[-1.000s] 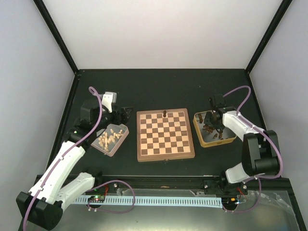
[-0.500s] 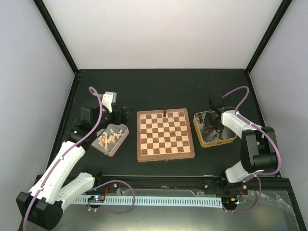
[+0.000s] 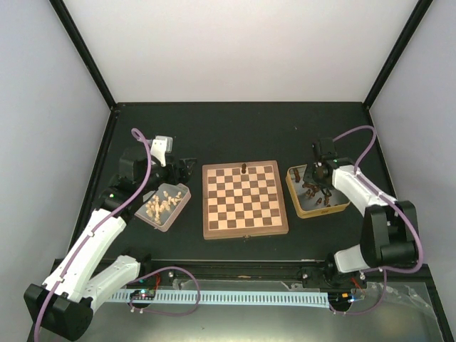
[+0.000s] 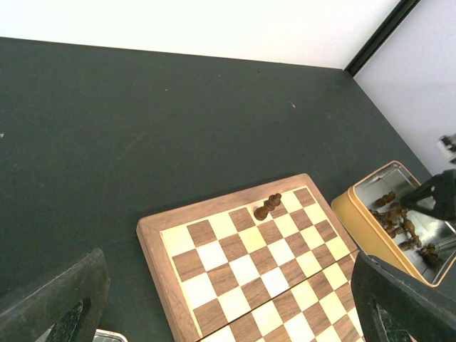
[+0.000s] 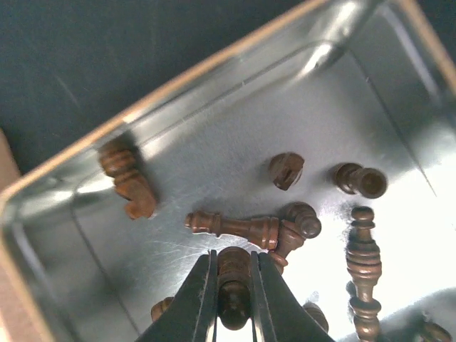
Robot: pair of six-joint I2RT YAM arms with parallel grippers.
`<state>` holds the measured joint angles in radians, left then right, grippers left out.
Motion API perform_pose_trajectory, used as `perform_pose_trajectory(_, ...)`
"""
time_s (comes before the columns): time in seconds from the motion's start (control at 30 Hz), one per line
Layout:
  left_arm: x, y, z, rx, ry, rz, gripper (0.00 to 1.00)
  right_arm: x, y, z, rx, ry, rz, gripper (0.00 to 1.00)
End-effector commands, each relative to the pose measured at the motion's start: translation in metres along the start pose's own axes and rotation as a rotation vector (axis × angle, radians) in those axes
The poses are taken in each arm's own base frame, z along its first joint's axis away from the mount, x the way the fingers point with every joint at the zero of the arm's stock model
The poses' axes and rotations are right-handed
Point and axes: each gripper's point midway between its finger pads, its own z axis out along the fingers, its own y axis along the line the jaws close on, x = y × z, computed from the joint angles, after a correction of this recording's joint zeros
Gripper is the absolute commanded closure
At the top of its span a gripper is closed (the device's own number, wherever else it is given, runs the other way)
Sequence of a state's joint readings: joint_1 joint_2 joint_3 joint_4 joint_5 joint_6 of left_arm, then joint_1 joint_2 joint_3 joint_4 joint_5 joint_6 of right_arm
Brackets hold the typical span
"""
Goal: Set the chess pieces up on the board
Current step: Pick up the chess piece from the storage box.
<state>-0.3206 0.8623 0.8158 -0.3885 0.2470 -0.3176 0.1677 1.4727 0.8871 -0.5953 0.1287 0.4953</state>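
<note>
Right tool point(image 5: 231, 303): clamped on a dark piece point(image 5: 233, 265) in the tin point(image 5: 178, 78), bench's right side.
Left tool point(image 4: 228, 285): gaping, empty.
Board point(image 3: 246, 206): second piece point(image 3: 244, 169) stands at its far edge.
Handling: likely light, hard, slick; pinch the neck.

You face a robotics lab test cell: a black table point(image 3: 235, 132) walled by plain white panels point(image 3: 242, 50) and black frame struts point(image 3: 82, 51), with a white left arm point(image 3: 92, 242) and right arm point(image 3: 356, 189) bolted at its near edge, and purple cables point(image 3: 150, 158) looping over them.
</note>
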Motion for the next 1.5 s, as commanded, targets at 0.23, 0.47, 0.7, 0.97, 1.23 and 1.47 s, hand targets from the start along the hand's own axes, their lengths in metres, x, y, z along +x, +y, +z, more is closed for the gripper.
perform_pose_trajectory(0.23, -0.014, -0.003, -0.006, 0.003, -0.047, 0.002, 0.05, -0.035, 0.023, -0.058, -0.131, -0.108, -0.006, 0.99)
perform_pose_trajectory(0.47, -0.005, -0.024, 0.001, 0.143, -0.012, -0.021, 0.05, -0.033, 0.043, -0.076, -0.216, -0.106, -0.024, 0.99)
perform_pose_trajectory(0.7, 0.03, -0.075, 0.026, 0.399, 0.118, -0.172, 0.09, -0.009, 0.069, -0.089, -0.302, -0.082, -0.009, 0.99)
perform_pose_trajectory(0.97, 0.079, -0.122, 0.059, 0.512, 0.254, -0.254, 0.14, 0.03, 0.108, -0.098, -0.372, -0.009, -0.052, 0.99)
perform_pose_trajectory(1.23, 0.126, -0.138, 0.08, 0.528, 0.374, -0.341, 0.15, 0.07, 0.152, -0.097, -0.454, 0.082, -0.099, 0.99)
perform_pose_trajectory(1.47, 0.165, -0.145, 0.095, 0.53, 0.479, -0.36, 0.22, 0.091, 0.172, -0.092, -0.476, 0.132, -0.116, 0.99)
